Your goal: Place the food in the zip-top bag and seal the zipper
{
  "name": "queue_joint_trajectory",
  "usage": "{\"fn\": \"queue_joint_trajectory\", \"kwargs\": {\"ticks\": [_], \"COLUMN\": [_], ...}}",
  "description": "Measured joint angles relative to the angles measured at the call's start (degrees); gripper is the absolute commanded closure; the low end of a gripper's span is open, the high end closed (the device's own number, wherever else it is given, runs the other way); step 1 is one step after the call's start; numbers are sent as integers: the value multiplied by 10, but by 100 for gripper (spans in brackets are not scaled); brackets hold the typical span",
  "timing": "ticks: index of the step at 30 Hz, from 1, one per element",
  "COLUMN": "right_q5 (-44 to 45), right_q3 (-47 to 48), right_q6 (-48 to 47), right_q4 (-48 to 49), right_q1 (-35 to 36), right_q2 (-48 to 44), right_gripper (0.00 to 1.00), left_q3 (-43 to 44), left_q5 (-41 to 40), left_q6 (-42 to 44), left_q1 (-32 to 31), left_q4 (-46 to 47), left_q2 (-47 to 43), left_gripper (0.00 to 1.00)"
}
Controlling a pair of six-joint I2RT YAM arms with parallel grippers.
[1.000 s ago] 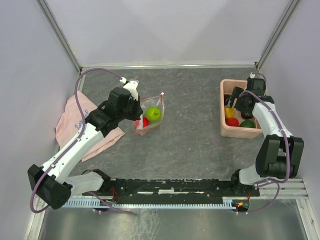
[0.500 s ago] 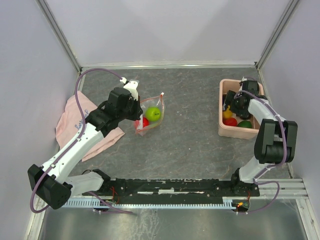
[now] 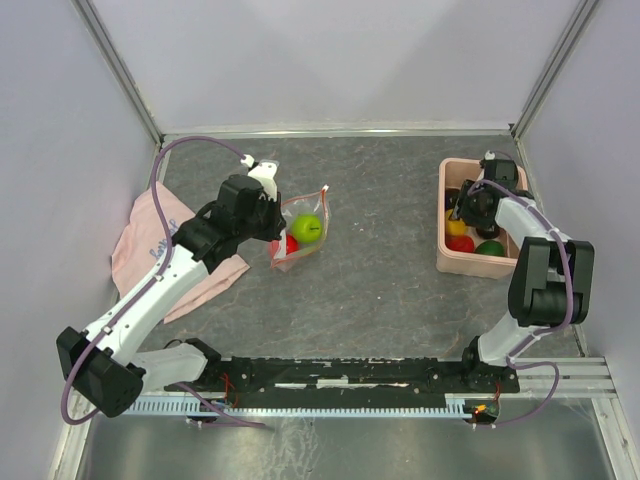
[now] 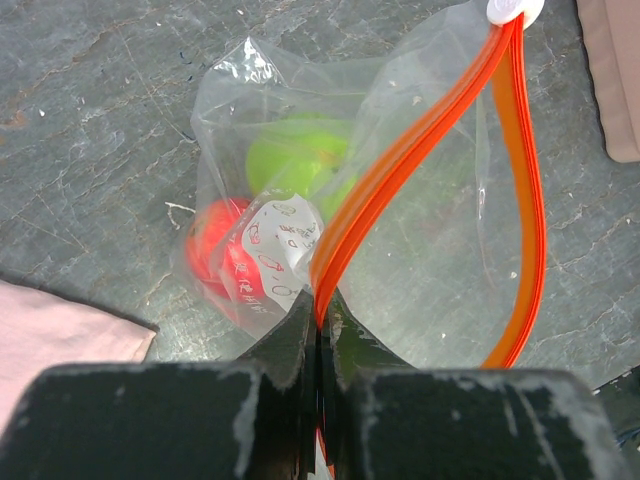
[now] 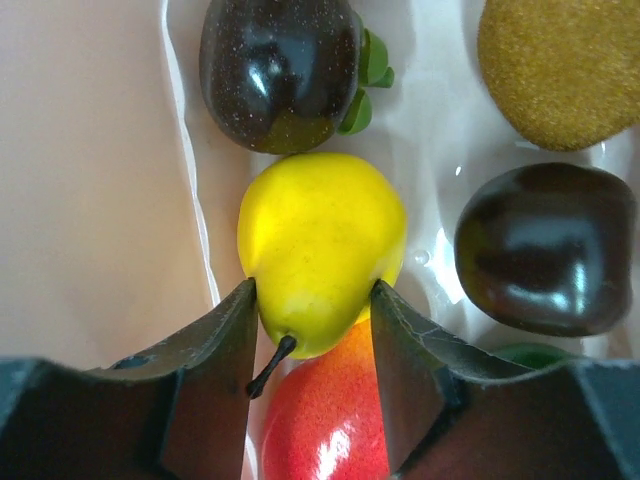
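The clear zip-top bag (image 3: 300, 232) lies mid-table with a green fruit (image 4: 290, 160) and a red fruit (image 4: 215, 255) inside, behind its white label (image 4: 275, 250). My left gripper (image 4: 320, 315) is shut on the red-orange zipper (image 4: 420, 150), holding the mouth lifted and open. My right gripper (image 5: 313, 300) is down in the pink bin (image 3: 441, 262). Its fingers press both sides of a yellow pear (image 5: 320, 235), which rests on a red fruit (image 5: 320, 420). A dark purple eggplant (image 5: 275, 70), a dark plum (image 5: 535, 260) and a brown kiwi (image 5: 560, 65) lie around it.
A pink cloth (image 3: 140, 245) lies at the left, partly under my left arm. The bin stands against the right wall of the enclosure, and its inner wall (image 5: 90, 200) is close to my right gripper's left finger.
My right gripper has dropped lower into the bin and its jaws have narrowed onto the yellow pear. The left gripper and the bag have not moved.
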Motion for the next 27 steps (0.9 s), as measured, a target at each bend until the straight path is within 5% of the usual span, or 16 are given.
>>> {"fn": "queue_joint_trajectory", "kwargs": {"ticks": [11, 27], "right_q5": [26, 28], "right_q3": [0, 6], "right_q6": [4, 9], "right_q4": [-26, -79], "right_q1": [0, 14], "right_q2": [-86, -226], "right_gripper": [73, 75], "left_q3": [0, 0], "left_q5": [0, 0], "left_q6": [0, 0], "left_q1": [0, 0], "left_q4": [0, 0], "left_q2": [2, 2], "left_gripper": [97, 97]}}
